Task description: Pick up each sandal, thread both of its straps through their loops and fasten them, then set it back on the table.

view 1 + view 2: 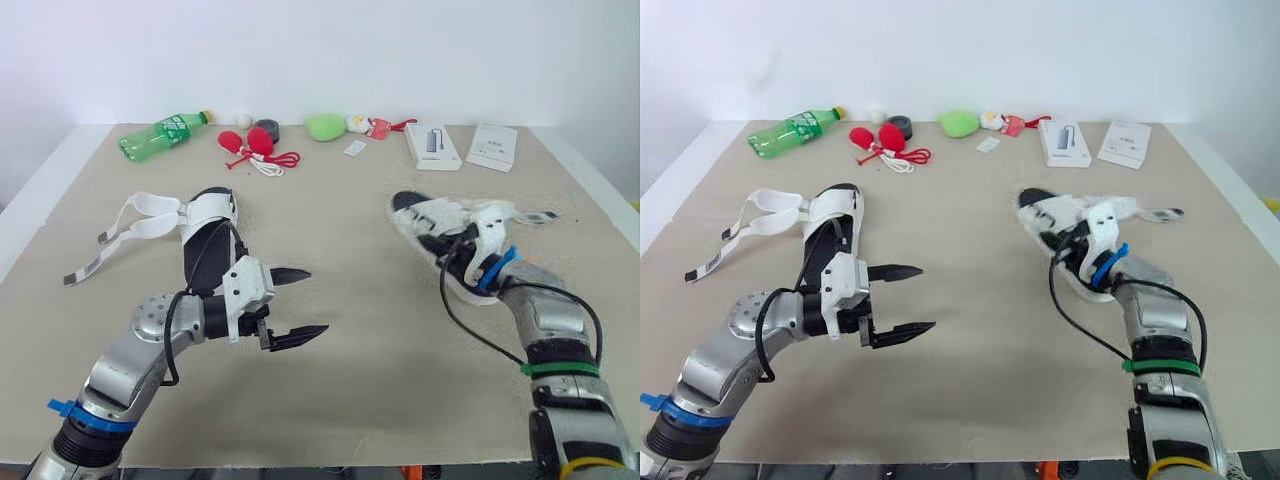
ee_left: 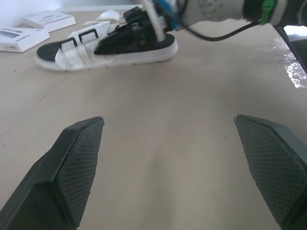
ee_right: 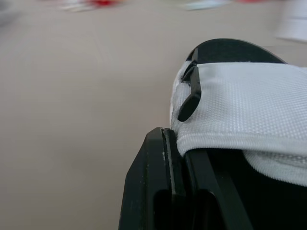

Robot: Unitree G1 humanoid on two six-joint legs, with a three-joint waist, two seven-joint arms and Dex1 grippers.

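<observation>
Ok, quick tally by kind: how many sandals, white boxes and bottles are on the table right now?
Sandals: 2, left sandal and right sandal
White boxes: 2, left box and right box
Bottles: 1, green bottle
Total: 5

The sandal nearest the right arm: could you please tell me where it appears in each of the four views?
Left eye view: the sandal lies right of centre.
Right eye view: right of centre too.
Left wrist view: on its sole, beyond the open left claw.
Right wrist view: close up, its white strap foremost.
Shared landmark: the white boxes behind it, also in the left wrist view.
</observation>
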